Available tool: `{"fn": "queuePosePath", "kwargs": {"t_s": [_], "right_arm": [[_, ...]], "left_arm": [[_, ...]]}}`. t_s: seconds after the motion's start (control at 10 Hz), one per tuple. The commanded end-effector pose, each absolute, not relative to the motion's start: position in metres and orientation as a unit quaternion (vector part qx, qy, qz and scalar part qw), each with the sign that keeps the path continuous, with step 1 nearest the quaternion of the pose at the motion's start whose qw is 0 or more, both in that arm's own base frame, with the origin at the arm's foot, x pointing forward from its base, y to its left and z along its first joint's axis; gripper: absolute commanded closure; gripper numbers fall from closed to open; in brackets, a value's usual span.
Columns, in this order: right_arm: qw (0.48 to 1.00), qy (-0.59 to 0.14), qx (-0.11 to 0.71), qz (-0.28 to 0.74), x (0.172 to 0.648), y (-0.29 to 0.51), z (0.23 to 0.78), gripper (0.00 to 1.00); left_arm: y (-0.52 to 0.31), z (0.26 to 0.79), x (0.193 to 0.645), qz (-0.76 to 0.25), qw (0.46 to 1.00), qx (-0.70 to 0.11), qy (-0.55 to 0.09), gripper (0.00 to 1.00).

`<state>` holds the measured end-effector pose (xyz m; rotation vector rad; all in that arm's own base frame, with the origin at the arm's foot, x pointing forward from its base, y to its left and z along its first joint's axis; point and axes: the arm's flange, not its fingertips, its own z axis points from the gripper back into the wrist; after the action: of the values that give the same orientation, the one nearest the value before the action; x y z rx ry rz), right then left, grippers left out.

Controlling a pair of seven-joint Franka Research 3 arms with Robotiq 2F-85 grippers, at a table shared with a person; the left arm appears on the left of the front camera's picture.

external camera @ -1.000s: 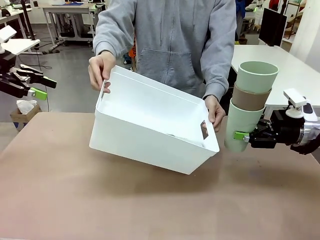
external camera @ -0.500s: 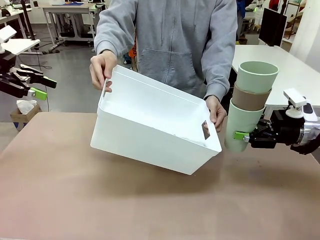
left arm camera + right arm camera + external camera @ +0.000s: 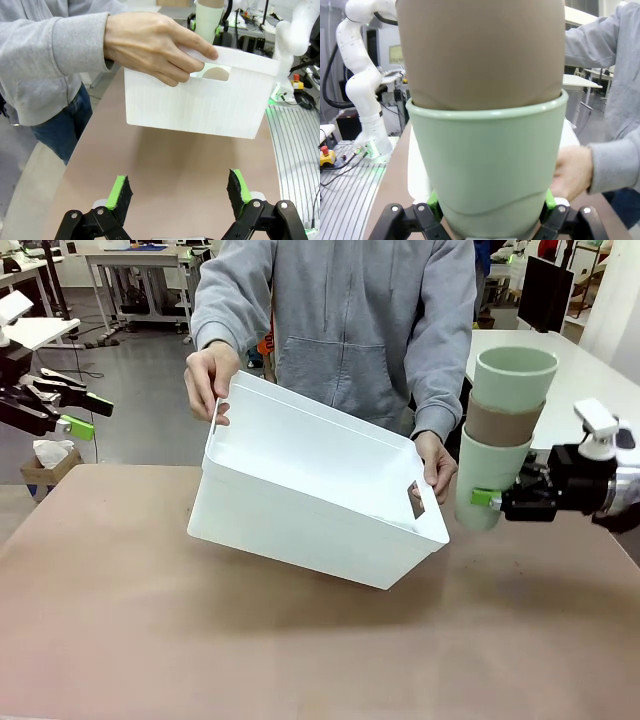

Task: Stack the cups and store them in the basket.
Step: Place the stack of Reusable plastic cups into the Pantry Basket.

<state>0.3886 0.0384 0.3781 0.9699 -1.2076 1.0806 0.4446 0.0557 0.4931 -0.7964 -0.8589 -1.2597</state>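
Above the brown tabletop (image 3: 300,660), a person's hands (image 3: 210,375) tilt the white basket (image 3: 310,490) off its surface. Right gripper (image 3: 500,500) clamps the stacked cups (image 3: 500,440) near the right edge; left gripper (image 3: 177,192) gapes, empty.

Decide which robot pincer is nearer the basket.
Right. The right pincer, shut on the cup stack, sits just beside the basket's lower end. The left pincer, open, hangs farther off beyond its raised end.
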Motion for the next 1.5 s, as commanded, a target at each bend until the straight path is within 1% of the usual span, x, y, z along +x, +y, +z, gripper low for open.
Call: {"fn": "queuePosePath", "kwargs": {"t_s": [0.0,0.1,0.2,0.5,0.8,1.0,1.4], "right_arm": [[0.629,-0.501,0.374,0.463,0.386,0.061,0.443,0.16],[0.646,-0.49,0.353,0.467,0.39,0.078,0.471,0.16],[0.665,-0.476,0.332,0.471,0.395,0.096,0.485,0.16],[0.709,-0.437,0.258,0.489,0.408,0.151,0.506,0.16],[0.734,-0.398,0.189,0.516,0.414,0.206,0.499,0.16],[0.744,-0.373,0.154,0.532,0.422,0.24,0.483,0.16],[0.757,-0.348,0.09,0.545,0.443,0.29,0.445,0.16]], "left_arm": [[0.056,0.495,0.443,-0.559,0.652,-0.349,-0.375,0.0],[0.056,0.495,0.443,-0.559,0.652,-0.349,-0.375,0.0],[0.056,0.495,0.443,-0.559,0.652,-0.349,-0.375,0.0],[0.056,0.495,0.443,-0.559,0.652,-0.349,-0.375,0.0],[0.056,0.495,0.443,-0.559,0.652,-0.349,-0.375,0.0],[0.056,0.495,0.443,-0.559,0.652,-0.349,-0.375,0.0],[0.056,0.495,0.443,-0.559,0.652,-0.349,-0.375,0.0]]}}
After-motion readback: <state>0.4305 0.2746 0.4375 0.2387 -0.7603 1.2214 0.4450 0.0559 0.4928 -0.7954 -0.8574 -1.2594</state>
